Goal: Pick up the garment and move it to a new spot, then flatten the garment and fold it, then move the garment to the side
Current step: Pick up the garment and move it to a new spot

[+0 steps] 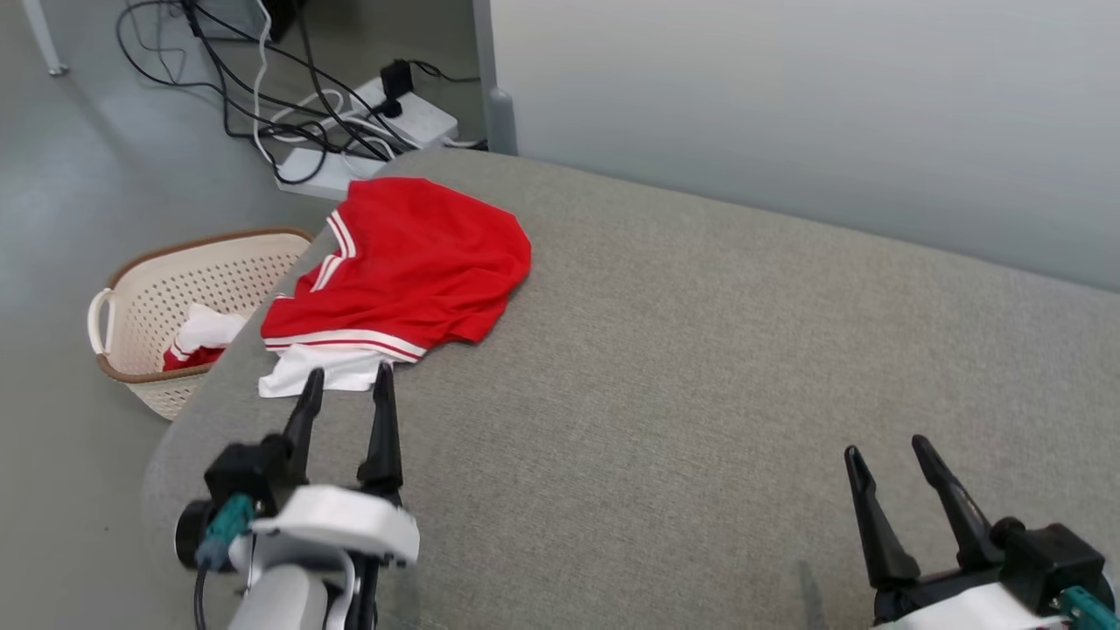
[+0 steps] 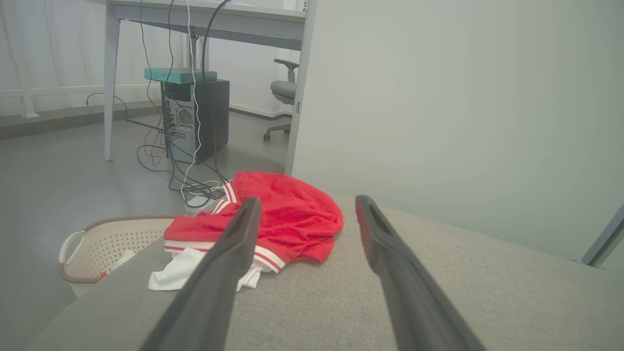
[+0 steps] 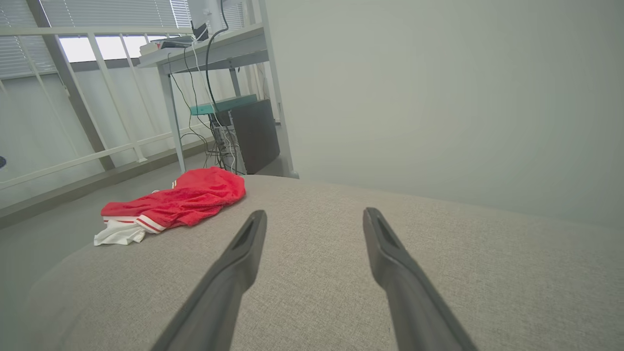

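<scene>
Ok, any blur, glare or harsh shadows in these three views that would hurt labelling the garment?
Head view: even, soft light, the garment sharp, no glare. Left wrist view: the left gripper blurred up close, the garment slightly soft. Right wrist view: the window washed out below the blinds, the right gripper soft-edged.
</scene>
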Motion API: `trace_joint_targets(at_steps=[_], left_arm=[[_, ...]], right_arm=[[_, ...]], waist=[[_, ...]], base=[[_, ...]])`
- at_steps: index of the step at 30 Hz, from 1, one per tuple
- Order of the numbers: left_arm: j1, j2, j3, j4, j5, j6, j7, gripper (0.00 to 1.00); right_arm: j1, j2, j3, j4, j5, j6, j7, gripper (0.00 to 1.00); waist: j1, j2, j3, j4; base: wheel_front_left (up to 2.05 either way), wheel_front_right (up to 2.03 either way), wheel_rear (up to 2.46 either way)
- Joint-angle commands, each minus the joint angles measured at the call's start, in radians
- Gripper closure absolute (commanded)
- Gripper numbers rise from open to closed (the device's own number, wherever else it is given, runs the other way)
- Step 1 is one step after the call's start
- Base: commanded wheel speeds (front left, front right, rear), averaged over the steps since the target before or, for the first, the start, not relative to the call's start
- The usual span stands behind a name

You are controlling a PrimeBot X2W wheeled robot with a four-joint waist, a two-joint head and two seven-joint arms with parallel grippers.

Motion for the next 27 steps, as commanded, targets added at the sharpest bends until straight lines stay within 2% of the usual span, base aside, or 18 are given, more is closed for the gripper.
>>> trace_joint_targets(at_steps=[1, 9, 13, 27], left_arm=[[-0.095, 0.004, 0.029, 0.013, -0.008, 0.009, -0.009, 0.0], [-0.298, 0.005, 0.033, 0.244, -0.026, 0.017, 0.011, 0.0], [-0.407, 0.008, 0.048, 0.373, -0.059, -0.002, 0.052, 0.0], [-0.693, 0.076, 0.034, 0.767, -0.051, 0.012, 0.175, 0.0]], right_arm=[[-0.054, -0.026, 0.022, -0.036, 0.007, 0.004, -0.013, 0.0], [-0.093, -0.071, 0.027, -0.05, 0.009, 0.004, -0.013, 0.0], [-0.12, -0.092, 0.031, -0.053, 0.014, 0.004, -0.013, 0.0], [-0.193, -0.141, 0.047, -0.079, 0.038, 0.004, -0.013, 0.0]], waist=[[0.0, 0.0, 0.039, -0.032], [0.0, 0.0, 0.114, -0.084], [0.0, 0.0, 0.152, -0.117], [0.0, 0.0, 0.277, -0.214]], base=[[0.0, 0.0, 0.0], [0.0, 0.0, 0.0], [0.0, 0.0, 0.0], [0.0, 0.0, 0.0]])
